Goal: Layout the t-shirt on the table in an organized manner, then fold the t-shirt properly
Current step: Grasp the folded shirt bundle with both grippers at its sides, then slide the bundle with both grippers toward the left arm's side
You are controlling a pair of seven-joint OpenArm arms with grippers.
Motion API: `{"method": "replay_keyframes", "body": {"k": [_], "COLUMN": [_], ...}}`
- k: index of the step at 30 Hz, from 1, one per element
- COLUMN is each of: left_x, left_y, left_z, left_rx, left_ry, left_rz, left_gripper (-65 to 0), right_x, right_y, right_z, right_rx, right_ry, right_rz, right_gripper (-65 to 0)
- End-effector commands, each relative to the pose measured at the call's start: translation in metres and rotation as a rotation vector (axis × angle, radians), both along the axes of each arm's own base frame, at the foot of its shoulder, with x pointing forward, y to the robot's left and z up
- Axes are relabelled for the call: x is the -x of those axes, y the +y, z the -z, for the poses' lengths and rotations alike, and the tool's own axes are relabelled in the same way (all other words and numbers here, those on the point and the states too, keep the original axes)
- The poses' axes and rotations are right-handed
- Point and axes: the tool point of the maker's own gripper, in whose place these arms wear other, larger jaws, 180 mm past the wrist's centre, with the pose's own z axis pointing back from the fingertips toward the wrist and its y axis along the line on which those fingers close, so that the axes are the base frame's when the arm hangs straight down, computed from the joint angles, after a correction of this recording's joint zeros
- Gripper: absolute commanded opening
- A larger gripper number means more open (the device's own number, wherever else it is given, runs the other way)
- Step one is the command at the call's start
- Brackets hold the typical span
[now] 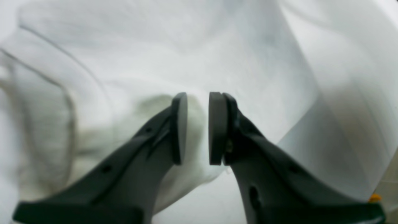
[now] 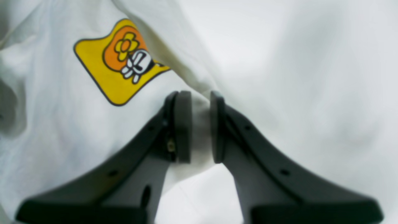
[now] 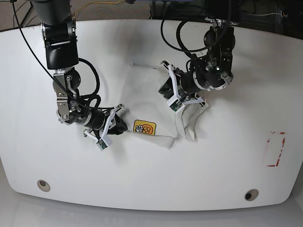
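My left pincer is closing over a white fold of the t-shirt, mid-frame. My right pincer pinches its cloth beside the yellow tag.

No readable words or numbers anywhere in these views

We find only pictures, no lettering: on the t-shirt, at about ten o'clock in the right wrist view, a yellow patch carries an orange shape with a yellow flower and a small white gloved hand, too blurred to yield any letter. On the table, at about four o'clock in the base view, we see a red-outlined rectangle with nothing legible inside.
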Motion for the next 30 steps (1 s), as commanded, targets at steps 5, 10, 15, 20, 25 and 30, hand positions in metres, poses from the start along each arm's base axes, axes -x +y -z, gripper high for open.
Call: {"method": "replay_keyframes", "body": {"k": [5,10,15,20,25,30], "left_x": [-0.008,-0.011,-0.023,-0.038,-0.048,-0.048], "left_y": [0.0,0.013,0.031,0.048,0.056,0.071], "left_z": [0.018,0.035,0.039,0.035,0.028,0.027], "left_rx": [-0.037,-0.078,-0.124,-0.187,-0.258,-0.324], "left_ry": [0.035,0.077,0.077,0.046,0.004,-0.015], "left_rz": [-0.002,0.002,0.0,0.021,0.075,0.114], "left_gripper": [-55.1,-55.0,-55.0,-54.9,-54.9,-54.9], "right_x": [-0.009,0.006,0.026,0.058,0.092,0.118], "right_y": [-0.003,-0.01,-0.01,-0.009,0.006,0.025], "right_z": [0.005,0.028,0.045,0.057,0.061,0.064], "right_rx": [-0.069,-0.008,-0.007,0.005,-0.01,-0.022], "right_ry": [-0.044,-0.025,0.012,0.034,0.044,0.072], "right_rz": [0.051,0.046,0.045,0.029,-0.003,0.026], "right_gripper": [-56.1,-56.3,-56.3,-56.3,-56.3,-56.3]}}
